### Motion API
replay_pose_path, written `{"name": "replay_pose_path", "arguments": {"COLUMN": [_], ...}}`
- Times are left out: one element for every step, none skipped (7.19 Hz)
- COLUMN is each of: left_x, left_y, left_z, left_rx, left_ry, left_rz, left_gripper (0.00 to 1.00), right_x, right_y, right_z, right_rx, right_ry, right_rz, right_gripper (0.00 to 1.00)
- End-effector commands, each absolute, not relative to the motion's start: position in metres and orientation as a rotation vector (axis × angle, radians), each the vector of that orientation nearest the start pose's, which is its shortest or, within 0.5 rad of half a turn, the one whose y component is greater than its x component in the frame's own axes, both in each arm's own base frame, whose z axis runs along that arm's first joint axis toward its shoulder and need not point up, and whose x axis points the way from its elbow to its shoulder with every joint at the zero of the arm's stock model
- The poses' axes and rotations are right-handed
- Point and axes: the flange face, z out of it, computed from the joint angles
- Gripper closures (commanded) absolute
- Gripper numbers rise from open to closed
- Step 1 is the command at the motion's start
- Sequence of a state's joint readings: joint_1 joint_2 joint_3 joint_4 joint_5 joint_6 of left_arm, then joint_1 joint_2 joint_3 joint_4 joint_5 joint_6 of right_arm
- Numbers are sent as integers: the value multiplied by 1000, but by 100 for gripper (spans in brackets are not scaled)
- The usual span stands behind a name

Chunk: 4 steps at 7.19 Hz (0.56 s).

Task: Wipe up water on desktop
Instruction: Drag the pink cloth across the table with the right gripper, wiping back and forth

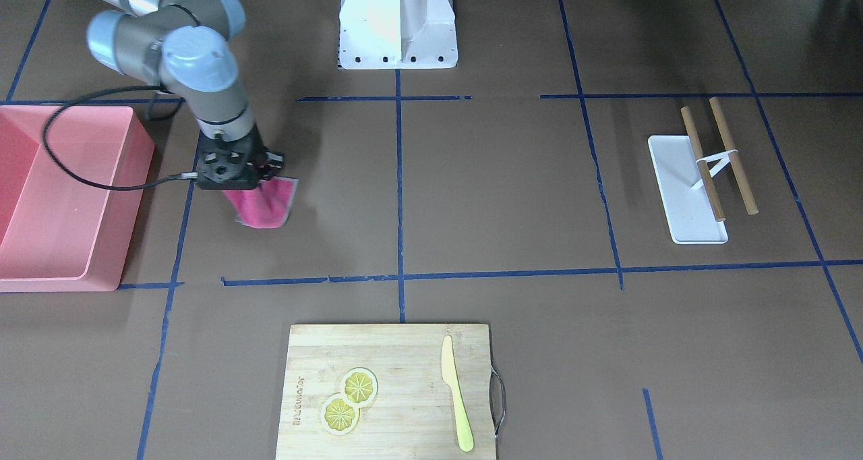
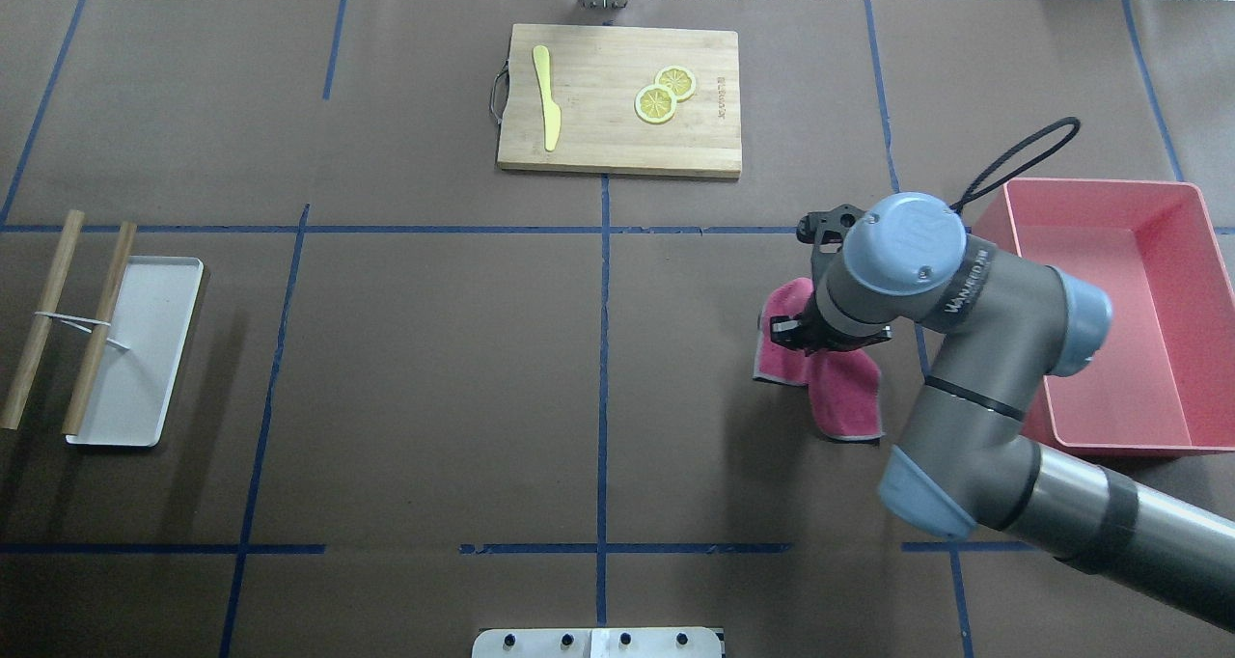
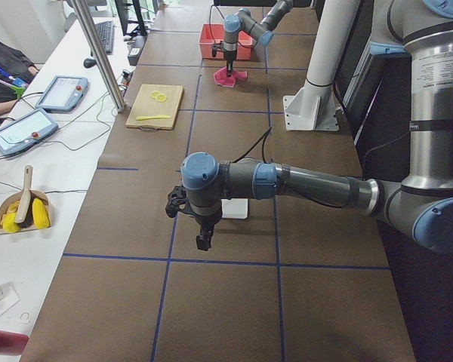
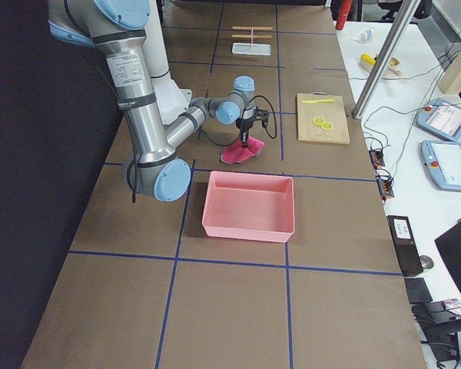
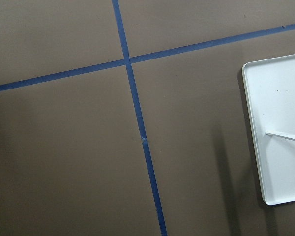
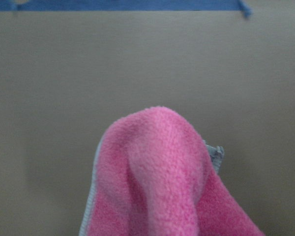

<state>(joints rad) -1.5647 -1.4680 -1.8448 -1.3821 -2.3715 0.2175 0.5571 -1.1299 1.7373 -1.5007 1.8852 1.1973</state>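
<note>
Right gripper (image 1: pixel 256 180) clamped on fuzzy pink cloth (image 1: pixel 266 207) touching matte brown desktop (image 1: pixel 485 190); pink rectangular plastic bin (image 1: pixel 138 197) wall near. Left gripper (image 3: pixel 202 240): aperture cannot be told.

Brown counter (image 2: pixel 434 349) with dark-blue tape grid (image 2: pixel 603 349); pink cloth (image 2: pixel 844 402), grey-edged; salmon bin (image 2: pixel 1158 349); white tray (image 2: pixel 145 369); yellow knife (image 2: pixel 548 108).

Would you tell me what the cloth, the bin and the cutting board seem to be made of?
Cloth: fluffy fleece or microfibre, matte, nappy pile with stitched grey edge.
Bin: probably plastic, smooth moulded pink walls, slight sheen.
Board: bamboo or wood, pale glued strips visible.
</note>
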Motion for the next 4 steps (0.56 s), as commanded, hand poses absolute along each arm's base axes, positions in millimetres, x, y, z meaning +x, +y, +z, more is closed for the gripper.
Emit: {"name": "replay_pose_path", "arguments": {"left_x": [-59,-59,-59,-59], "left_y": [-442,-442,-442,-442], "left_z": [590,590,590,591], "left_rx": [67,67,67,66], "left_ry": [800,800,800,800], "left_rz": [204,204,204,204], "left_gripper": [0,0,0,0], "right_x": [-562,-576,-574,-563], "right_y": [-426,-427,-427,-438], "right_z": [241,207,196,202], "right_rx": [-15,-22,-22,-22], "right_ry": [-827,-860,-872,-864], "right_rz": [177,205,211,223], "right_gripper": [100,100,100,100]}}
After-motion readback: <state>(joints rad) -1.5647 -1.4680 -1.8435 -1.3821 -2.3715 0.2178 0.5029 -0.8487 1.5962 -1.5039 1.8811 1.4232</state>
